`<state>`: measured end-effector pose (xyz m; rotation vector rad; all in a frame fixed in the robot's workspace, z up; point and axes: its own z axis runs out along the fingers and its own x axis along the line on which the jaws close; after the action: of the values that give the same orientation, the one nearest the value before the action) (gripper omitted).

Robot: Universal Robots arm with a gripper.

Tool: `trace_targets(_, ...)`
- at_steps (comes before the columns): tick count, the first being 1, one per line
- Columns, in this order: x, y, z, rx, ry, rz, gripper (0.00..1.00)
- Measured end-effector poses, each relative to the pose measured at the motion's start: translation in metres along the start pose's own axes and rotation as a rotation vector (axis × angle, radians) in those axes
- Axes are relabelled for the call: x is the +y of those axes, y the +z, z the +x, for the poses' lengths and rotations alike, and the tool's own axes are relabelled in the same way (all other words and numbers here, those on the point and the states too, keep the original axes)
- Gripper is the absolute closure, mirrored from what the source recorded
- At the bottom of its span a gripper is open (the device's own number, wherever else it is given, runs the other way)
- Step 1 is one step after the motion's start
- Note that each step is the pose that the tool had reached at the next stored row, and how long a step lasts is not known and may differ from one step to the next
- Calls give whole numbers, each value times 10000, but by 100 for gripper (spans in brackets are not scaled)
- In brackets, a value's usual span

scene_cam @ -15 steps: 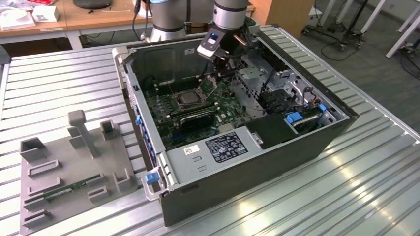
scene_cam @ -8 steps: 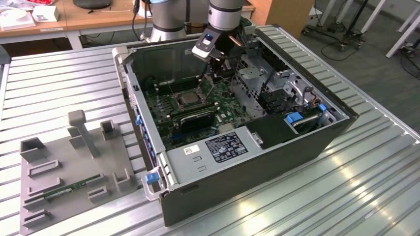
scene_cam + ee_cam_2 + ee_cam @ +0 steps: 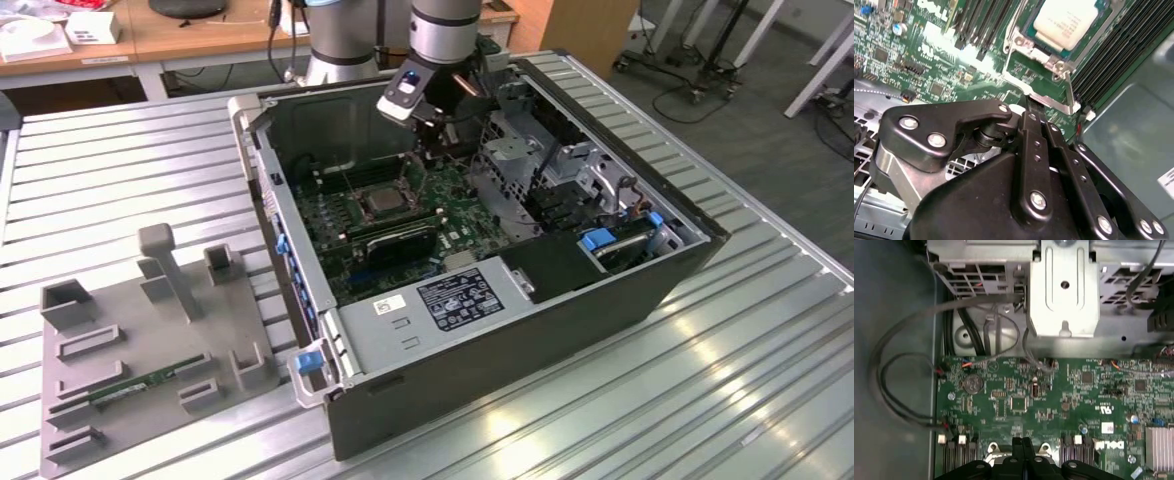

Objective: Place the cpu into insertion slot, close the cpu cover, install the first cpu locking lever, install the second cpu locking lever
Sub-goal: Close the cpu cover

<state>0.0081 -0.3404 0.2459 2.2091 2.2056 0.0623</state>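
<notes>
The cpu [image 3: 1066, 20], a pale silver-beige square, sits in the insertion slot [image 3: 1028, 33] on the green motherboard [image 3: 1019, 400]. The silvery cpu cover [image 3: 1054, 62] stands raised open beside it. In the exterior view the cpu [image 3: 378, 200] is in the middle of the open computer case, and my gripper [image 3: 430, 148] hangs just behind it. My gripper [image 3: 1030, 102] is shut, its black fingertips together at the silvery metal edge beside the slot, close to a thin metal lever bar [image 3: 1070, 92]. The first wrist view shows the shut gripper [image 3: 1023, 441] over the board.
The grey drive cage [image 3: 514, 170] rises beside my arm, and the white-labelled power supply box [image 3: 454, 300] fills the case's front. Long black memory slots [image 3: 1119, 45] flank the socket. Loose cables [image 3: 904, 390] loop by the case wall. A grey fixture tray [image 3: 147, 340] lies at the exterior view's left.
</notes>
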Motion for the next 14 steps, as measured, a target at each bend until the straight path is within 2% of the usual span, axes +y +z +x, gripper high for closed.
trace_targets(9, -286, -12, 0, 14, -1, -157, 89)
trace_targets(14, -323, -14, 0, 14, -1, -170, 89)
